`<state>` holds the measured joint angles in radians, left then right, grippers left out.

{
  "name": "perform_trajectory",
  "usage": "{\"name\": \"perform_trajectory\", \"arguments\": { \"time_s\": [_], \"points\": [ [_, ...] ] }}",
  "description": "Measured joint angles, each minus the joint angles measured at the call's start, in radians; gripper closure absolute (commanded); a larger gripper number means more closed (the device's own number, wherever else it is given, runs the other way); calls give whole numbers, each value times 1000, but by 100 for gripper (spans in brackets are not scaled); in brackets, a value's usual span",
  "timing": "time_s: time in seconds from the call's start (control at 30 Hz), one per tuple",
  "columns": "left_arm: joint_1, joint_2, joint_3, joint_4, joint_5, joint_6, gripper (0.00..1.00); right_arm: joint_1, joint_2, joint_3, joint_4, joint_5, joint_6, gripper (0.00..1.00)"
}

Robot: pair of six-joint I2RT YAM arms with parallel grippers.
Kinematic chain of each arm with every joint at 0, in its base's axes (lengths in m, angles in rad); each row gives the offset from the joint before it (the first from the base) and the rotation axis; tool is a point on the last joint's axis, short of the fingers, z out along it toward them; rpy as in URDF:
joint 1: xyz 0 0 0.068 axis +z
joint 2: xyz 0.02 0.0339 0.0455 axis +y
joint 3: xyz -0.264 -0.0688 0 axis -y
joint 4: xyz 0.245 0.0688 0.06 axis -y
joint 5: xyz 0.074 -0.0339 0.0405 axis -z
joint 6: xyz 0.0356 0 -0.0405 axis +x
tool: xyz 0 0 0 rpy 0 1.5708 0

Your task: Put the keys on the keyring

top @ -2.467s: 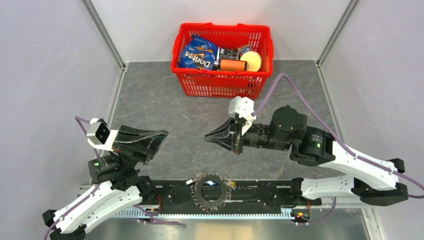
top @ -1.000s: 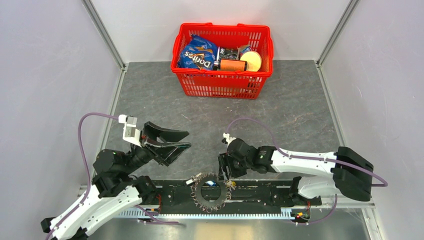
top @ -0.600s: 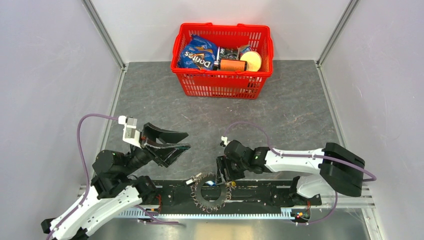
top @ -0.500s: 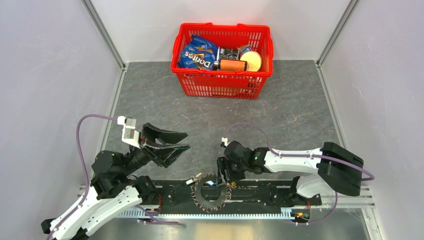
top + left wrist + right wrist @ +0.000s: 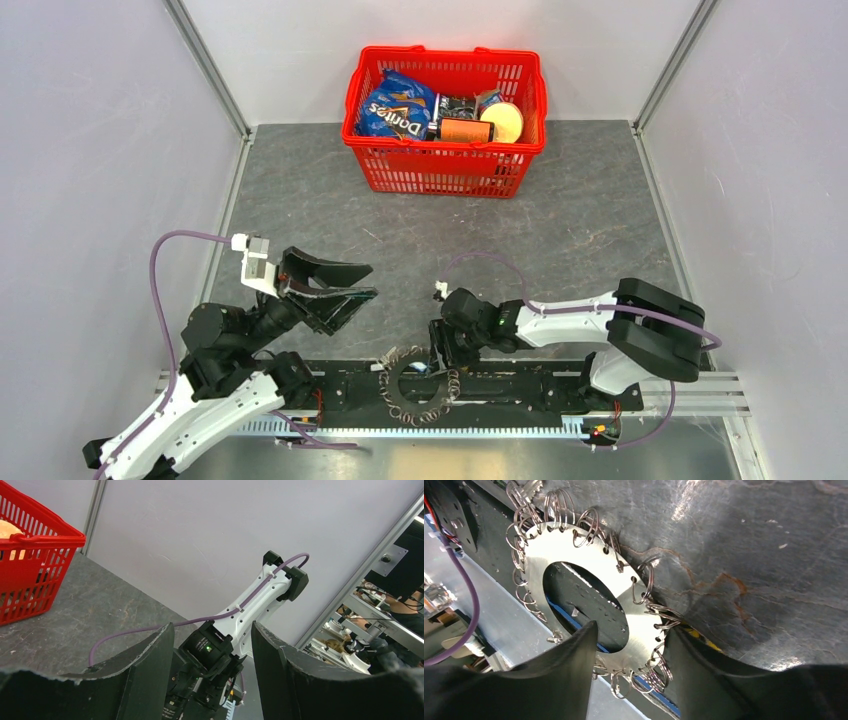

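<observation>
Right wrist view: the right gripper is held spread astride the rim of the keyring, at 6 o'clock on the grey table, seemingly for a grasp. The left gripper is raised at 8 o'clock, spread and empty. The keys cannot be made out. A red basket is set at 12 o'clock, between pale walls.

Keyring (maybe overhanging) before basket.

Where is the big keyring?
In the top view the keyring lies in the middle at the near edge of the table, right under the right gripper.
</observation>
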<state>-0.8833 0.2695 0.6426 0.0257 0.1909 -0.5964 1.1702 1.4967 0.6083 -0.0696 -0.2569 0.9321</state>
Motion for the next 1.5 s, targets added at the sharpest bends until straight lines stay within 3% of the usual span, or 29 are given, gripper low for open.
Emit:
{"name": "perform_trajectory", "arguments": {
  "time_s": [0.2,0.37,0.87,1.2,1.5],
  "points": [
    [0,-3,0,-12,-6,0,35,4,4,0,-3,32,-6,81],
    [0,-3,0,-19,-7,0,35,13,-64,0,-14,32,0,100],
    [0,-2,0,-19,-7,0,35,39,-401,110,-280,217,-172,100],
    [0,23,32,-45,-6,6,34,39,-450,393,-513,288,-489,100],
    [0,69,146,-130,33,66,30,43,-450,673,-713,174,-802,100]
  ]
}}
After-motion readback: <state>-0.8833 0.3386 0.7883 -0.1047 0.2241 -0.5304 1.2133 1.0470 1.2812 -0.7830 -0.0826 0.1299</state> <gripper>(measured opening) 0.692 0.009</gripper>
